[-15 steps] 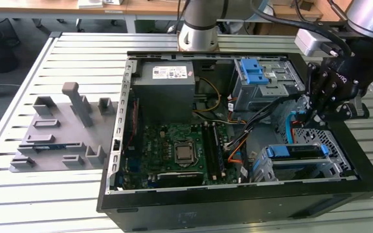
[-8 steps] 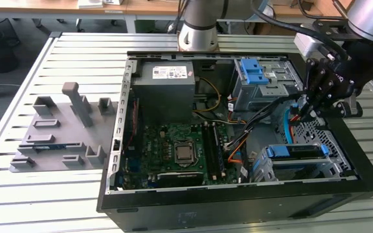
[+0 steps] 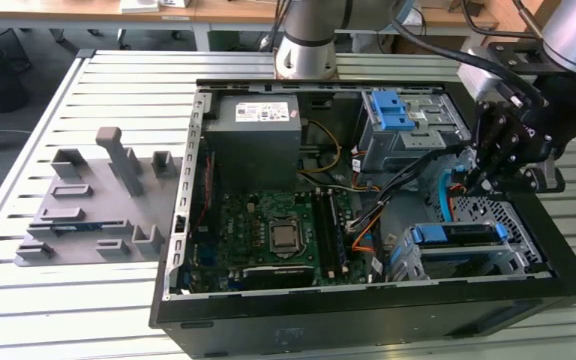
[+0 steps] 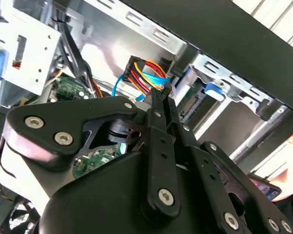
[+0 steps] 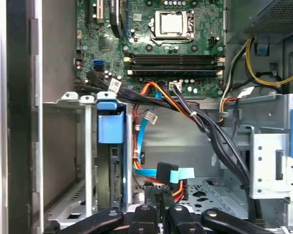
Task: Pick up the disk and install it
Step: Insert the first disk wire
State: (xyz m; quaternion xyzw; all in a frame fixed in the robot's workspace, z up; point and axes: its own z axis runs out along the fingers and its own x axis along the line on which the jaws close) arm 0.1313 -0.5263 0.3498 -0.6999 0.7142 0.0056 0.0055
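My fingers [image 3: 490, 180] are pressed together with no disk between them, down inside the open computer case [image 3: 368, 315], their tips by the bundle of coloured cables [image 4: 146, 75]. The disk [image 3: 455, 234] sits in its blue carrier in the metal cage [image 3: 513, 259] just beside my fingers.

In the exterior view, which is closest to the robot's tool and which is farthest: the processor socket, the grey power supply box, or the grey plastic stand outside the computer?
Counting from the tool, at the exterior view's right:
1. Processor socket, middle of the green board.
2. Grey power supply box, at the back of the case; not much farther than the socket.
3. Grey plastic stand, outside the case at the exterior view's left.
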